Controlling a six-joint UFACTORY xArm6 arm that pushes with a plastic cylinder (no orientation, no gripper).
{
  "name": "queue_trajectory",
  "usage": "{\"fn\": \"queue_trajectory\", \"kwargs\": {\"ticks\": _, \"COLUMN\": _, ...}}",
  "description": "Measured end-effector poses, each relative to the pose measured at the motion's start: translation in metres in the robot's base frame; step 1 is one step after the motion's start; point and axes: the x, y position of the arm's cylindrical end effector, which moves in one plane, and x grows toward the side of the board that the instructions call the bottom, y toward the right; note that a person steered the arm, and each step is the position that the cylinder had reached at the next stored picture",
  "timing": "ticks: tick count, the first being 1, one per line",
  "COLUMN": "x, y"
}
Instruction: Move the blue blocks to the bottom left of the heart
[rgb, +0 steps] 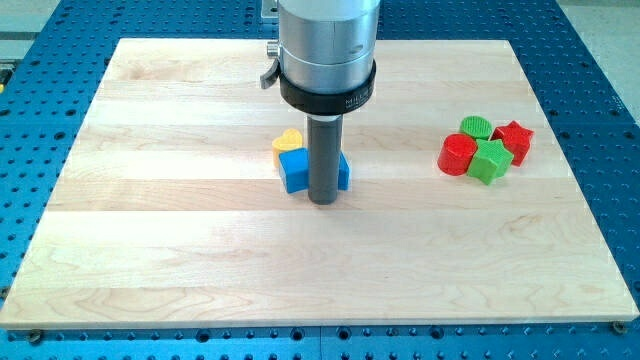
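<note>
My tip (322, 202), the lower end of the straight dark rod (there are no jaws on this arm, so it grasps nothing), rests on the pale wooden board (200, 260) near the board's middle. It stands directly in front of the blue blocks (295, 170), which flank the rod; the rod hides where they join, so I cannot tell their exact shapes or number. The yellow heart-shaped block (288, 140) touches the blue blocks' upper-left side. Well apart, towards the board's right edge, cluster a green round block (476, 126), a red star-like block (515, 139), a red cylinder (457, 154) and a green star block (490, 161).
</note>
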Motion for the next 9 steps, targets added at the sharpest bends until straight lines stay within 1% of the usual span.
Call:
{"fn": "queue_trajectory", "kwargs": {"ticks": 1, "x": 0.016, "y": 0.017}}
{"fn": "queue_trajectory", "kwargs": {"ticks": 2, "x": -0.017, "y": 0.053}}
{"fn": "queue_trajectory", "kwargs": {"ticks": 3, "x": -0.028, "y": -0.006}}
{"fn": "queue_trajectory", "kwargs": {"ticks": 4, "x": -0.061, "y": 0.040}}
{"fn": "queue_trajectory", "kwargs": {"ticks": 5, "x": -0.135, "y": 0.019}}
{"fn": "queue_trajectory", "kwargs": {"ticks": 6, "x": -0.112, "y": -0.016}}
{"fn": "queue_trajectory", "kwargs": {"ticks": 7, "x": -0.100, "y": 0.021}}
{"fn": "queue_trajectory", "kwargs": {"ticks": 8, "x": -0.098, "y": 0.080}}
{"fn": "queue_trajectory", "kwargs": {"ticks": 9, "x": -0.071, "y": 0.051}}
